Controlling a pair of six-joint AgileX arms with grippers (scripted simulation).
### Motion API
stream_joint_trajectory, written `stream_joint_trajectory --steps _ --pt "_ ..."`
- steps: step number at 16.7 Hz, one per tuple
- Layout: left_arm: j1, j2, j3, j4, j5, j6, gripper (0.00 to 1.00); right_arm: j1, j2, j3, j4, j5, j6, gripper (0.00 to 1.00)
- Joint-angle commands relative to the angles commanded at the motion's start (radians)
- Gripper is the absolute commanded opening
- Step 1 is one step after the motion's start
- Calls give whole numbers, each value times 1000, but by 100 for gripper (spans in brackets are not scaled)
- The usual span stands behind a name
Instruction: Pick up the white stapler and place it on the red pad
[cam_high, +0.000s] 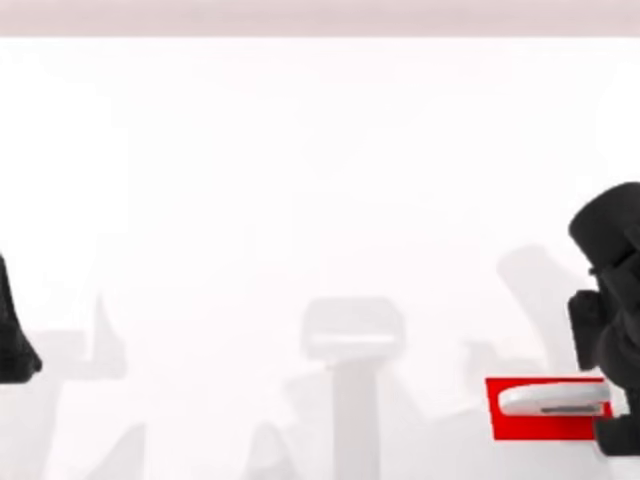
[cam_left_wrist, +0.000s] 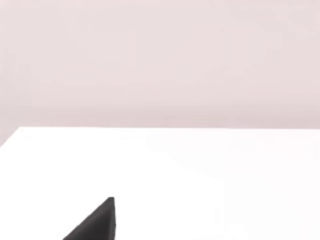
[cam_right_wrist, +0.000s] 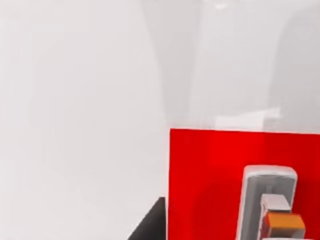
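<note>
The white stapler (cam_high: 555, 401) lies flat on the red pad (cam_high: 520, 425) near the front right of the table. In the right wrist view the stapler (cam_right_wrist: 267, 200) rests on the pad (cam_right_wrist: 210, 180) with its end toward the camera. My right gripper (cam_high: 618, 432) hangs just past the stapler's right end and is open. Only one dark fingertip (cam_right_wrist: 152, 225) shows, at the pad's edge and apart from the stapler. My left gripper (cam_high: 15, 350) is parked at the table's left edge, open, with one fingertip (cam_left_wrist: 100, 222) in view over bare table.
Faint grey shadows of the arms fall across the white table (cam_high: 300, 200), the largest near the front centre (cam_high: 352, 335). The table's back edge runs along the top of the overhead view.
</note>
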Motion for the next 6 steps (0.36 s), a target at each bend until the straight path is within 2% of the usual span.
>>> stream_joint_trajectory --steps 6 --pt "0 0 0 0 0 0 100 0 0 0 0 0 0 100"
